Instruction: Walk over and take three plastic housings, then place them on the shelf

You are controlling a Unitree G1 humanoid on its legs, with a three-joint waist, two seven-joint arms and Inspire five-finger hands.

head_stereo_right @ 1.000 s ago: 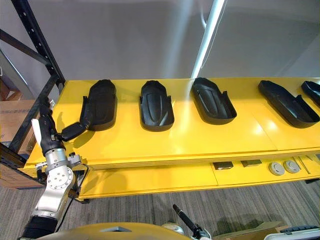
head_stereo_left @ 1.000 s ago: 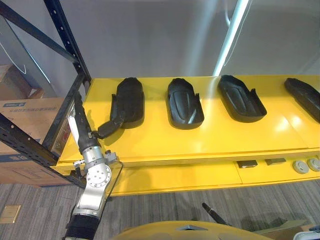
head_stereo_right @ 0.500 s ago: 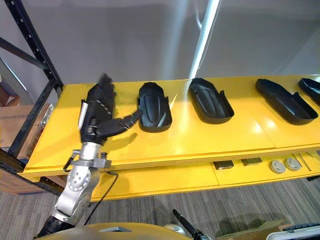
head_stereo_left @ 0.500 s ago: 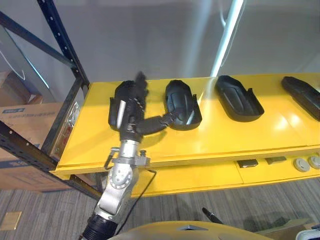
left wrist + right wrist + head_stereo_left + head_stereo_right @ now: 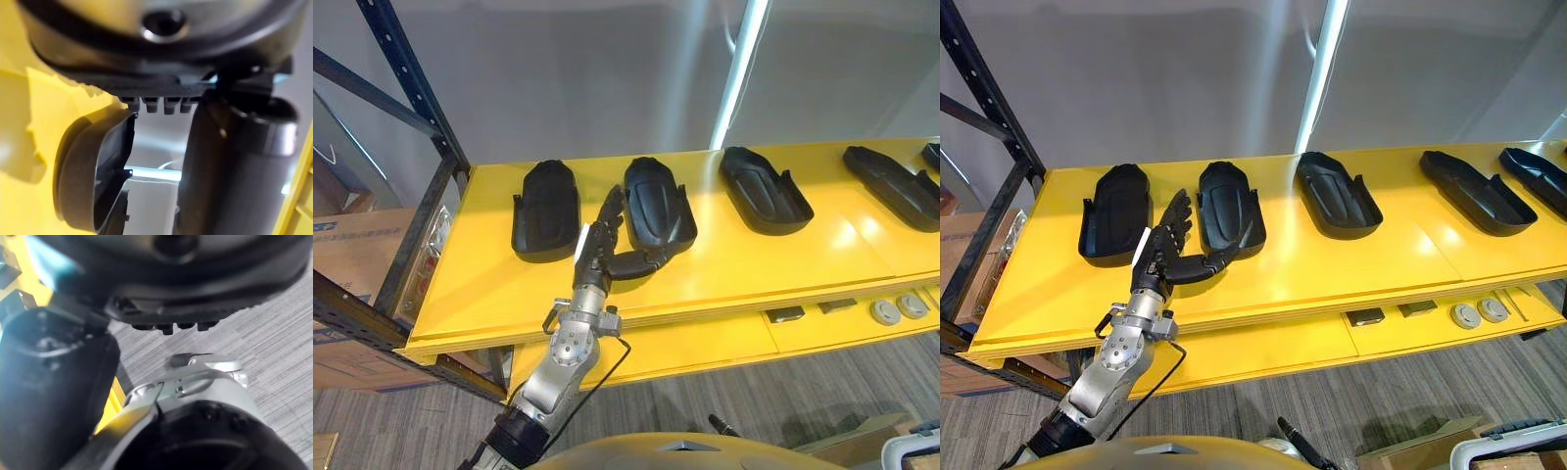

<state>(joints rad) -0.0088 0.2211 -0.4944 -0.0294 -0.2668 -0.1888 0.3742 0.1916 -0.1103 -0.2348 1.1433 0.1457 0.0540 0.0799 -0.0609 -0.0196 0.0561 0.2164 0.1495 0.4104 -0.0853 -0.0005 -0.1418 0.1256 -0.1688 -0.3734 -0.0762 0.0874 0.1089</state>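
Several black plastic housings lie in a row on the yellow shelf top (image 5: 734,264). The first housing (image 5: 548,206) is at the left, the second housing (image 5: 658,201) beside it, and a third housing (image 5: 764,186) further right. My left hand (image 5: 600,245) is raised over the shelf between the first and second housings, open, fingers straight. Its thumb (image 5: 646,262) reaches to the second housing's near end; I cannot tell whether it touches. The left wrist view has that housing (image 5: 93,176) close beside the thumb (image 5: 230,166). My right hand (image 5: 54,396) hangs open above the grey carpet, holding nothing.
A black rack upright (image 5: 411,88) stands at the shelf's left end, with cardboard boxes (image 5: 352,235) behind it. More housings (image 5: 891,181) lie at the far right. On the lower tier rest small dark blocks (image 5: 785,314) and round grey parts (image 5: 886,311).
The left hand has swung right, from the rack post past the first housing to beside the second. The camera has also shifted, so the housings sit further left in view.
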